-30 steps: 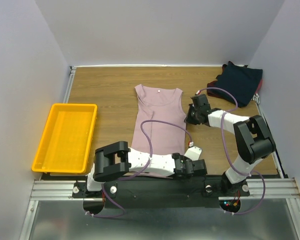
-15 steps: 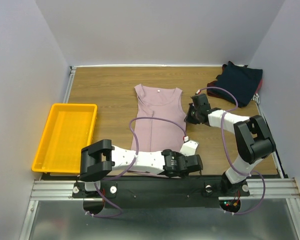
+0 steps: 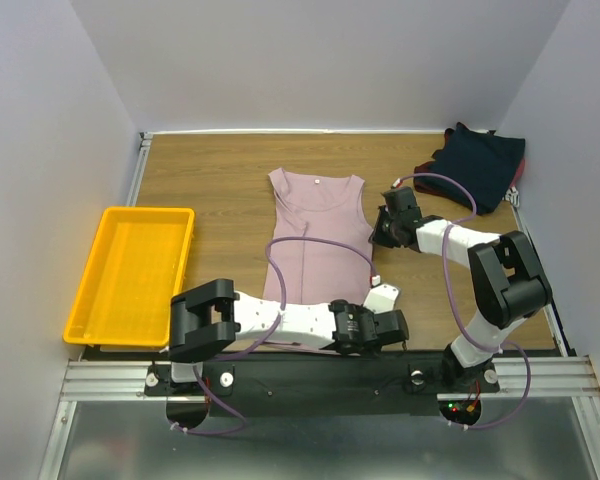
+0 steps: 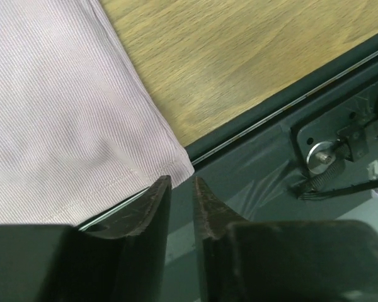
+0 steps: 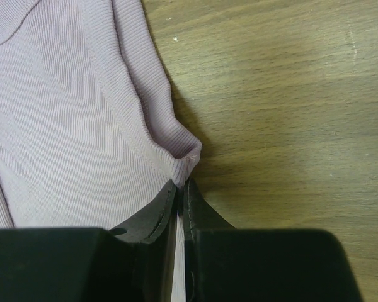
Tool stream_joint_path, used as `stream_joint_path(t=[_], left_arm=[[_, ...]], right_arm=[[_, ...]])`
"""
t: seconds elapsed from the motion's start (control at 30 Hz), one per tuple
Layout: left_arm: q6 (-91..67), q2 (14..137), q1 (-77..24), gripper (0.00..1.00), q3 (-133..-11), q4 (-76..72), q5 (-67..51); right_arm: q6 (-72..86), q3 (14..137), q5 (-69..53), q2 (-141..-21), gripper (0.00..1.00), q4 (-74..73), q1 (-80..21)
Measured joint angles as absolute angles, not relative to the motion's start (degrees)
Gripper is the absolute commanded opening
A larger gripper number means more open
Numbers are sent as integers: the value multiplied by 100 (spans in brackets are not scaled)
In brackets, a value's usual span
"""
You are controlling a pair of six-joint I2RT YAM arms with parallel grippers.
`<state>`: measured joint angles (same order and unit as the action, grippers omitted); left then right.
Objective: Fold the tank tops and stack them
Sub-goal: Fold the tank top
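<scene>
Clamped right gripper on armhole of pink tank top, with left gripper parted and empty beside hem; risked skewing cloth by one-sided pull.

Tray blocks left; navy tops far right.

At lower centre, the left gripper goes from clamped to slightly parted; the pink tank top's hem corner lies just past its tips.
</scene>
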<state>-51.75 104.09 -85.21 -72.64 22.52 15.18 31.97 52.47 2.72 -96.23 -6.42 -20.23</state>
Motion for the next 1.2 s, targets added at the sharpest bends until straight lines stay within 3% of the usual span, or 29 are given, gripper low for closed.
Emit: stream_joint_path(t=[0.43, 0.47, 0.67, 0.77, 0.87, 0.97, 1.13, 1.2], left_arm=[[-4980, 11045, -8521, 43, -7671, 2320, 1520], [-4965, 11115, -8521, 49, -7712, 2344, 1529], [-4897, 11273, -8523, 49, -7894, 2497, 1627], [-4895, 11281, -8521, 42, -7970, 2591, 1684], [-4882, 11312, -8523, 24, -8053, 2659, 1739], [-4877, 11365, -8523, 13, -8079, 2679, 1763], [-4871, 11434, -8521, 9, -8079, 2744, 1789], [-4869, 11437, -8523, 21, -8079, 2764, 1806]], right_arm=[[3197, 5247, 283, -9605, 1, -642, -2023], [3197, 5247, 283, -9605, 1, -642, -2023], [3197, 5247, 283, -9605, 1, -642, -2023], [3197, 5247, 285, -9605, 1, -642, -2023], [3197, 5247, 285, -9605, 1, -642, -2023], [3197, 5247, 285, -9605, 1, -642, -2023], [3197, 5247, 285, -9605, 1, -642, -2023], [3197, 5247, 285, -9605, 1, -642, -2023]])
